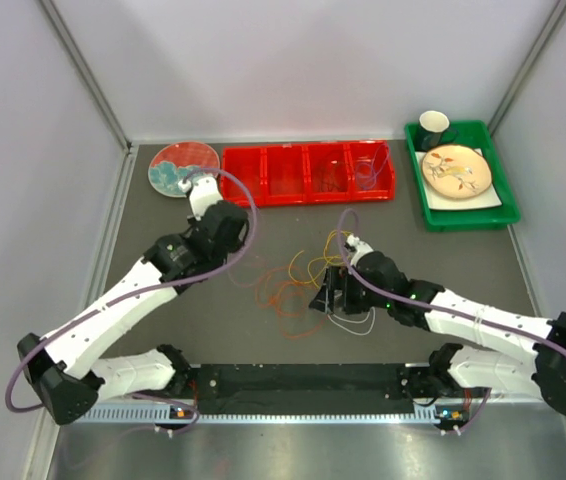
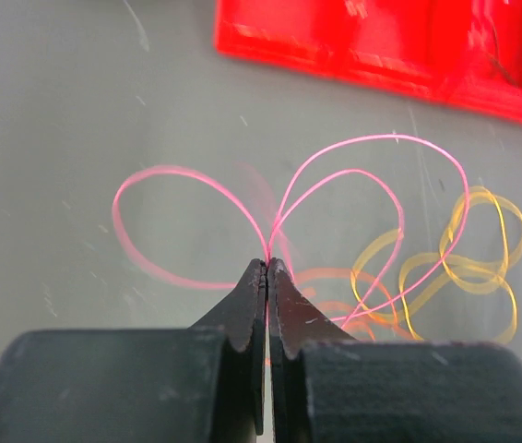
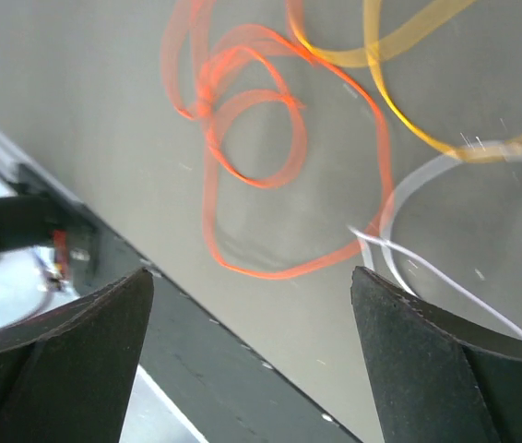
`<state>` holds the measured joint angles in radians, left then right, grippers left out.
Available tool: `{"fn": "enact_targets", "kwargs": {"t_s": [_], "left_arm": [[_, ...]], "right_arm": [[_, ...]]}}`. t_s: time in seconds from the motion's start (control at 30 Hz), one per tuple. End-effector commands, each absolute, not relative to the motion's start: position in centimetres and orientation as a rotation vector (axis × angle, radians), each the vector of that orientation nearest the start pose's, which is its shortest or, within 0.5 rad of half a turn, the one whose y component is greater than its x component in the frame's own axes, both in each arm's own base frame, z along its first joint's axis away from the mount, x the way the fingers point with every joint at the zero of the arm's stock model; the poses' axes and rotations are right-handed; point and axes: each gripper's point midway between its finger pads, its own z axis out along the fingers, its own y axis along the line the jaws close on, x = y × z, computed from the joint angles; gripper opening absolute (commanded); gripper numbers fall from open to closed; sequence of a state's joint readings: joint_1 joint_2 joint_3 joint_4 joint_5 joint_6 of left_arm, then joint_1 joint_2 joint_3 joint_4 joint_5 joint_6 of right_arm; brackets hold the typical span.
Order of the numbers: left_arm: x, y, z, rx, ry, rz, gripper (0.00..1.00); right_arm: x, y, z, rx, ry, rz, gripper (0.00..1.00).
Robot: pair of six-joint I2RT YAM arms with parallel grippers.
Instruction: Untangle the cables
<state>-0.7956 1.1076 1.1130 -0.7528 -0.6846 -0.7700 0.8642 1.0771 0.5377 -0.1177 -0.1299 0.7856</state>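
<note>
The cables lie in loose loops mid-table: orange [image 1: 283, 295], yellow [image 1: 313, 262] and white [image 1: 355, 322]. My left gripper [image 1: 235, 248] is shut on a thin pink cable [image 2: 344, 175]. Its loops rise from the closed fingertips [image 2: 267, 263] above the mat, with yellow loops [image 2: 482, 263] and orange ones to the right. My right gripper [image 1: 328, 295] is open and empty, its jaws wide apart [image 3: 252, 272]. It hovers over an orange loop [image 3: 243, 157] and a white cable [image 3: 427, 268], touching neither. A purple wire [image 1: 368, 170] lies in the red tray.
A red compartment tray [image 1: 308, 175] stands at the back, a patterned plate [image 1: 178, 165] to its left. A green tray [image 1: 463, 222] at the back right holds a plate [image 1: 456, 170] and a cup [image 1: 434, 125]. A black rail [image 1: 303, 385] runs along the near edge.
</note>
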Motion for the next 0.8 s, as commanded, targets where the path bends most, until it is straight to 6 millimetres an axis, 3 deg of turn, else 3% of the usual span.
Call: {"fn": "enact_targets", "kwargs": {"t_s": [0.0, 0.17, 0.27, 0.37, 0.4, 0.47, 0.5, 0.57, 0.6, 0.67, 0.77], "left_arm": [[30.6, -14.7, 28.2, -0.292, 1.995, -0.161, 0.0], [33.9, -14.8, 30.0, -0.27, 1.972, -0.13, 0.0], [36.3, -14.6, 31.4, -0.279, 1.945, -0.13, 0.0], [38.8, -14.3, 31.6, -0.293, 1.933, -0.131, 0.0], [40.0, -13.8, 30.8, -0.306, 1.946, -0.114, 0.0], [41.5, -13.9, 31.3, -0.316, 1.936, -0.14, 0.0], [42.7, -13.4, 30.3, -0.332, 1.955, -0.122, 0.0], [44.2, -13.5, 30.6, -0.346, 1.948, -0.149, 0.0], [45.3, -13.1, 29.5, -0.361, 1.966, -0.133, 0.0], [46.7, -13.0, 29.6, -0.377, 1.954, -0.147, 0.0], [49.2, -12.7, 27.6, -0.401, 1.972, -0.122, 0.0]], "right_arm": [[15.6, 27.4, 7.8, -0.12, 2.451, 1.019, 0.85], [14.9, 26.9, 4.4, -0.117, 2.513, 0.964, 0.83], [14.6, 27.1, 3.2, -0.123, 2.521, 0.963, 0.82], [14.3, 27.4, 2.0, -0.142, 2.513, 0.961, 0.81], [14.2, 27.4, 1.6, -0.148, 2.514, 0.955, 0.8], [13.7, 27.9, 0.9, -0.171, 2.501, 0.965, 0.78], [13.3, 27.7, -0.1, -0.173, 2.523, 0.951, 0.77], [13.0, 28.2, -0.3, -0.185, 2.51, 0.994, 0.75], [12.9, 28.1, -0.9, -0.19, 2.529, 0.982, 0.75], [12.9, 28.3, -1.0, -0.21, 2.527, 0.982, 0.74], [12.9, 28.3, -1.8, -0.205, 2.528, 0.987, 0.72]]}}
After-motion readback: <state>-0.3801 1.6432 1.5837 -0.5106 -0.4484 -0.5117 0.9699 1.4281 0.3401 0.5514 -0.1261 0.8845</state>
